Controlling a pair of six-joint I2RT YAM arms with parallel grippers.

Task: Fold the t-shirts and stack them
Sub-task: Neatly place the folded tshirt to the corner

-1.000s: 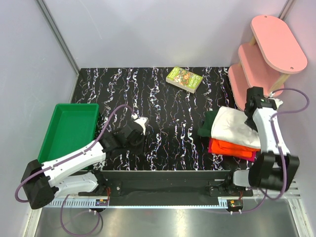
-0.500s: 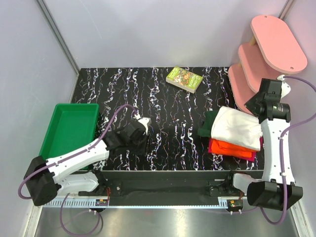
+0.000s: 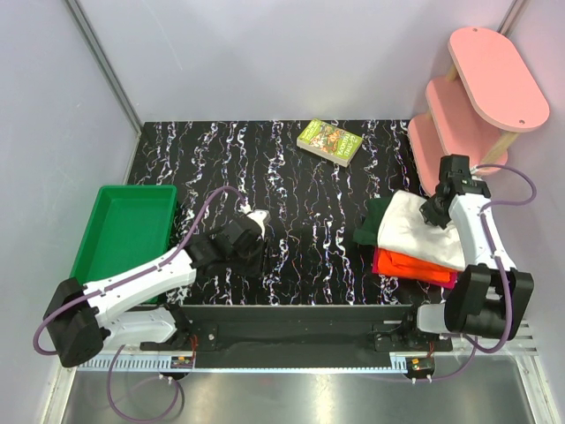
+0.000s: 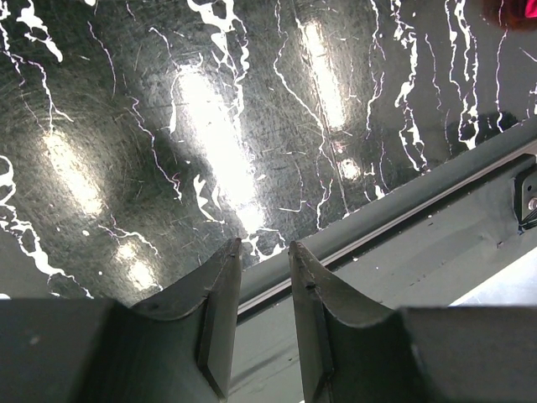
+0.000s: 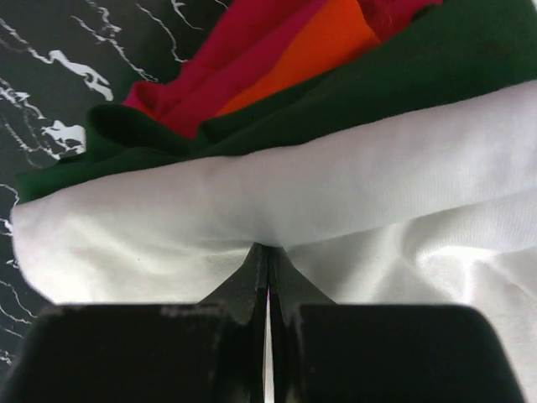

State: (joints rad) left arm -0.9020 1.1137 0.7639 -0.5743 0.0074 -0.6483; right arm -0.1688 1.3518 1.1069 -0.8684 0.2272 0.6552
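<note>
Seen from above: a black bench (image 3: 291,177) veined with white. At its right side lies a stack of folded t-shirts (image 3: 402,243): a white shirt (image 3: 415,223) on top, an orange shirt (image 3: 408,263) under it, a magenta shirt (image 3: 448,280) lowest. The right pincer (image 3: 433,215) is over the white shirt's middle. The left pincer (image 3: 250,237) hangs over bare bench beside a green tray (image 3: 124,231). A book (image 3: 330,141) lies at the back, near a pink shelf (image 3: 477,97).

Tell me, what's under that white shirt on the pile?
An orange shirt and a magenta-red one peek out beneath the white shirt. Most of both is covered, so their folds are hidden.
</note>
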